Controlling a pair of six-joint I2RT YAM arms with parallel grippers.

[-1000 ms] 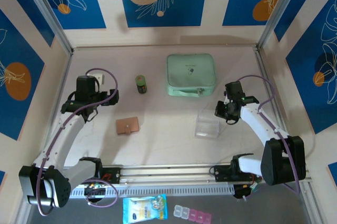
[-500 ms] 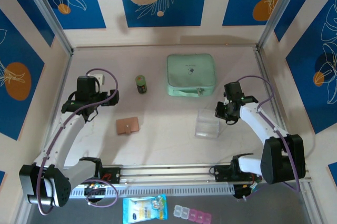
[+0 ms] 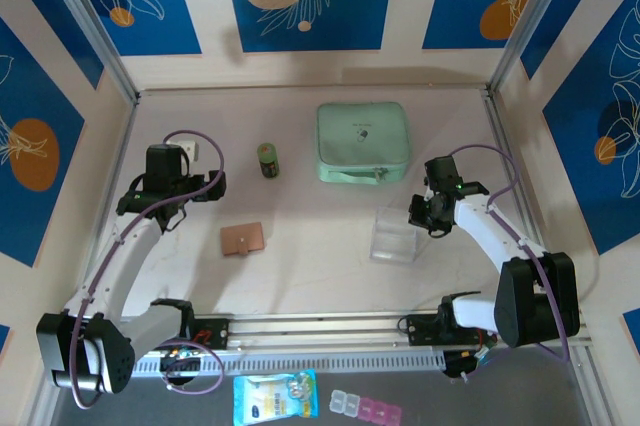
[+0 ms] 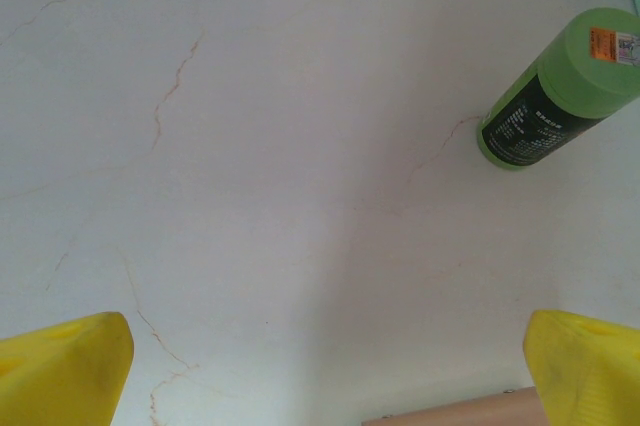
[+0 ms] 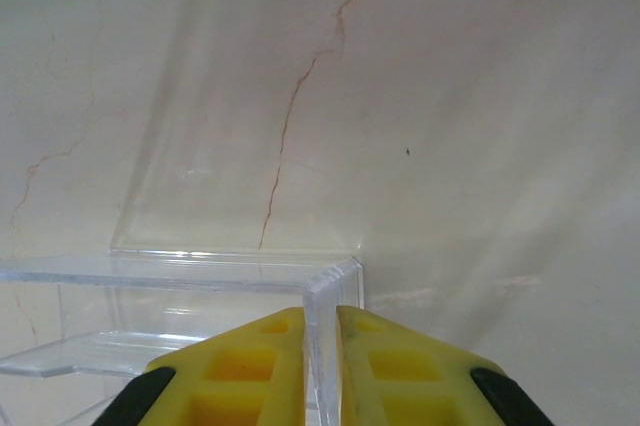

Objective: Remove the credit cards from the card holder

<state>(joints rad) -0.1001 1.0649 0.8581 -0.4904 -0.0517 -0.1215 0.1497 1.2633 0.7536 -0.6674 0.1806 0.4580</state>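
The right end effector (image 5: 320,324) has its yellow fingers (image 5: 400,366) drawn nearly together, pinching one upright wall of the clear box (image 5: 200,276) at a corner; the thin wall stands in the narrow slit between them. Seen from above, this end effector (image 3: 420,214) and the box (image 3: 394,236) sit on the table (image 3: 320,276) nearer the arms than the green case (image 3: 363,141), off its right near corner, the box near the case without touching it.

The left end effector (image 4: 325,361) is spread wide with nothing between its fingers, only bare table below. It hangs well to the left of the case, beyond the green bottle (image 3: 267,160), which stands upright just left of the case. In the left wrist view the bottle (image 4: 555,91) shows at upper right.

The card holder (image 3: 242,238) lies flat and closed on the table, left of the case and nearer the arms, well apart from it. An edge of it (image 4: 450,411) shows at the bottom of the left wrist view, close to the right finger.
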